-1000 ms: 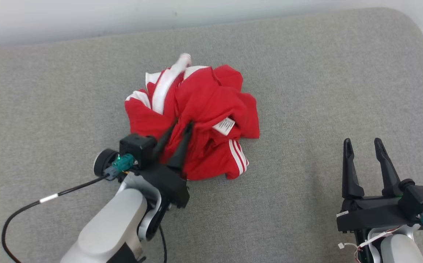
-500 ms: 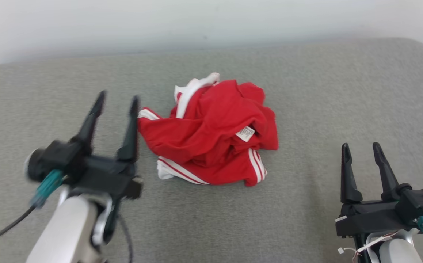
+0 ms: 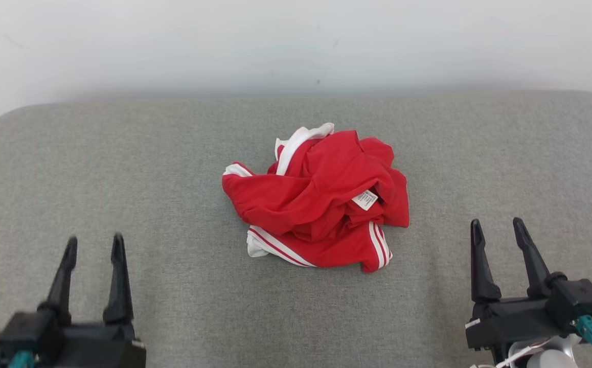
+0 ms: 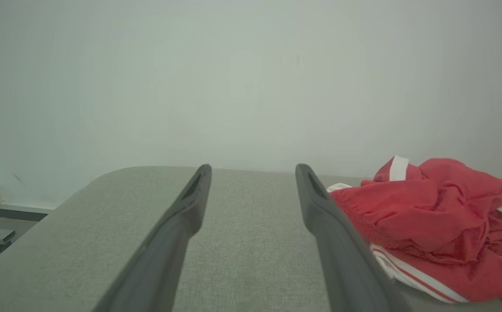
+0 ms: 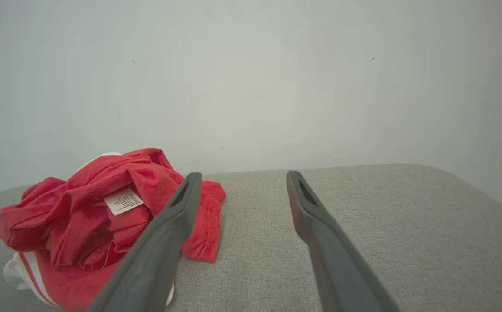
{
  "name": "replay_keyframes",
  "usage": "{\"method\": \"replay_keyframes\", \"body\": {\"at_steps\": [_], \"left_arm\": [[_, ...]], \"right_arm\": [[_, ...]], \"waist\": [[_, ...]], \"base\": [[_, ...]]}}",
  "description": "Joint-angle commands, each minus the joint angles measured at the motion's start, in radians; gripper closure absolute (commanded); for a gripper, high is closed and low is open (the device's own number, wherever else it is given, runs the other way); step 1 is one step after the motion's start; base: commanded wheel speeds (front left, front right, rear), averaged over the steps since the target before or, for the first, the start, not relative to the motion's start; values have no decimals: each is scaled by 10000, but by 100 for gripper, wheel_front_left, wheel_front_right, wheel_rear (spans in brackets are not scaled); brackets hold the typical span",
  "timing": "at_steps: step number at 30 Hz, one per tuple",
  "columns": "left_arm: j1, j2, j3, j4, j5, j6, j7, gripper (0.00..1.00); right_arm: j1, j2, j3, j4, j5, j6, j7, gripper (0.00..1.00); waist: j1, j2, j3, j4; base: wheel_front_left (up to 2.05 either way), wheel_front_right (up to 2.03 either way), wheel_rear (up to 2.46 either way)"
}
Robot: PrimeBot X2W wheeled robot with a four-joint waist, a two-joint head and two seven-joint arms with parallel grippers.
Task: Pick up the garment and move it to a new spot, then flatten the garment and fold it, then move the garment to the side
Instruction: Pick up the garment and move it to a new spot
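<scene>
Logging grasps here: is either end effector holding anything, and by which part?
Nothing is held: the left end effector and right end effector stand open, apart from the crumpled garment.

From the head we look forward and down on the table (image 3: 122, 153), the wall (image 3: 296, 41) at its far edge. Our wrist cameras sit low at the near left and near right, facing that wall; all three views share the garment (image 3: 321, 204).

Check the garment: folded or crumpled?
Crumpled. The red garment sits in a bunched heap on the grey surface, care tag exposed.
</scene>
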Motion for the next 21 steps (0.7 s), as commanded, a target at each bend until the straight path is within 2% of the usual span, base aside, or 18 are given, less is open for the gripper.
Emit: {"method": "replay_keyframes", "body": {"at_steps": [1,10,21], "left_arm": [[328,-108,115,-2,212,-93,-31,0],[1035,-756,711,93,864,-555,-31,0],[822,-1095,960,263,1209,-900,-32,0]], "right_arm": [[138,-1,-16,17,62,-21,-7,0],[417,-1,20,167,161,-21,-7,0],[400,1,33,212,168,-21,-7,0]], "waist": [[1,1,-114,102],[1,1,-227,247],[1,1,-129,100]], "base": [[0,0,0],[0,0,0],[0,0,0]]}}
